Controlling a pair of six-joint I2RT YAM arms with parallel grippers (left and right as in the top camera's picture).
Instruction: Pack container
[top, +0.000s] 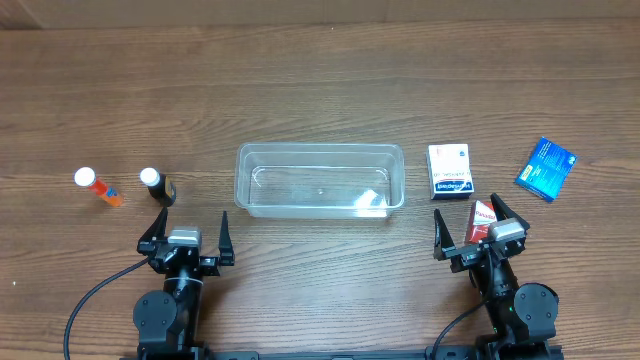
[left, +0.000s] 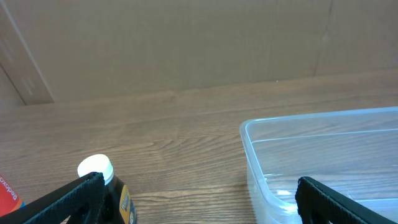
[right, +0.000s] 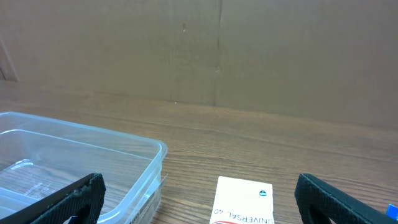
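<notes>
Left hand (top: 188, 232) and right hand (top: 470, 225) gaped empty near the unfilled container (top: 320, 147) at mid tabletop (top: 320, 80), so packing seemed unstarted; next, the right hand needed to close on the red box (top: 483, 216) by it.

Left gripper (top: 193, 216) is held with jaws spread wide. Right gripper (top: 467, 208) is spread likewise. Both are pointed forward, arms folded behind them.

Soft, even light from above fills all three views. The tabletop (top: 320, 90) is uniformly bright, with only faint, short shadows beside objects. A white glare patch shows in the lower right of the container (top: 320, 148) in the overhead view. In the wrist views, the jaws at the bottom corners look dark and slightly blurred.
</notes>
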